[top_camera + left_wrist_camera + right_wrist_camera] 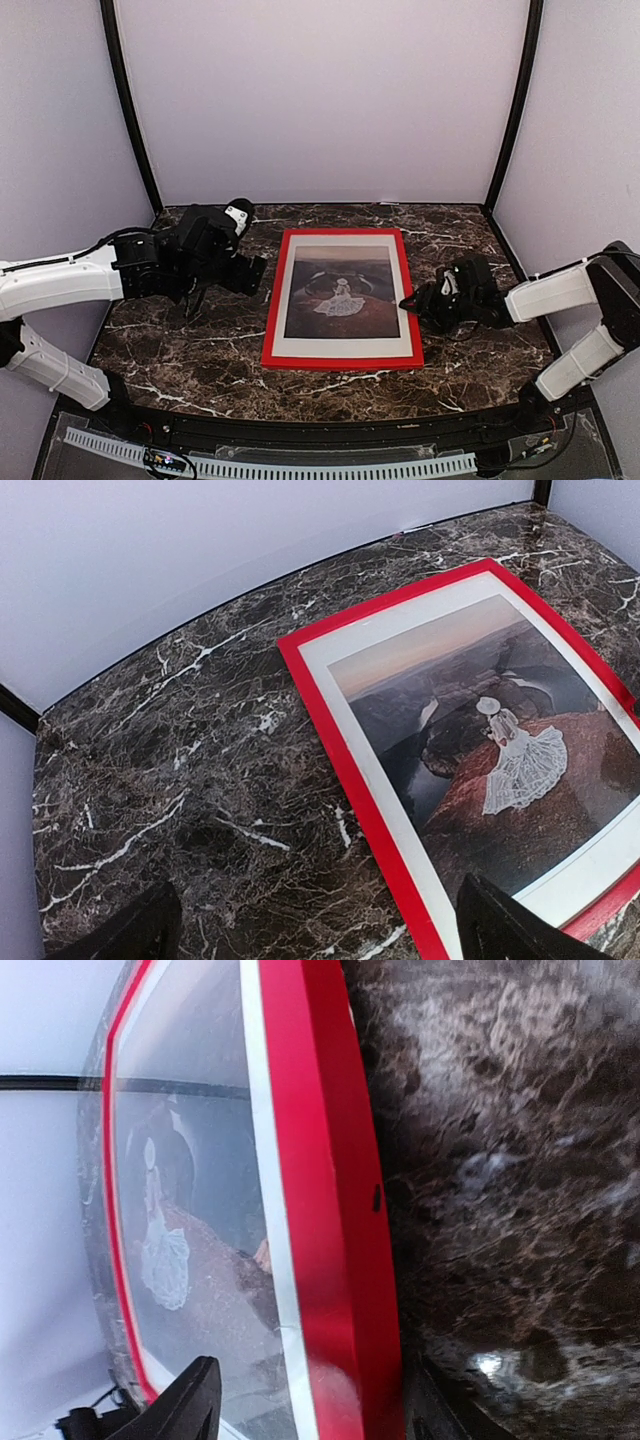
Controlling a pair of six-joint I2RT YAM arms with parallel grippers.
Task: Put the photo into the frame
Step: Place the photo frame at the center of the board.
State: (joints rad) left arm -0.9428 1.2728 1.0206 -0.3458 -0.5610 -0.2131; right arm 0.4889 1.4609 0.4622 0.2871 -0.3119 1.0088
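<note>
Top external view gives you the frame (341, 361) lying flat in the middle of the dark marble counter (180, 340), red front up, its short sides nearest to and farthest from the arm bases. The photo (340, 290) sits inside the red rails. Its white margin shows on all four sides and the small white-dressed figure stands near its centre. The print looks squared to the rails rather than skewed.

Your left arm (60, 282) reaches in from the left. The left jaws end just beside the frame's left rail, apart from it and above the counter. In the left wrist view you see them spread wide. One of the fingers (135, 932) shows at the lower left over bare marble, and the other shows at the lower right over the red rail and the white margin.

Your right arm (560, 290) comes in from the right. The right jaws are at the frame's right rail, a little nearer to you than its middle. The right wrist view is blurred, but it shows you these jaws parted and straddling that rail, with one finger over the photo side and the other over the counter side. A strip of print is visible between the inner finger and the red rail. You cannot tell whether the outer finger touches the rail's edge.
</note>
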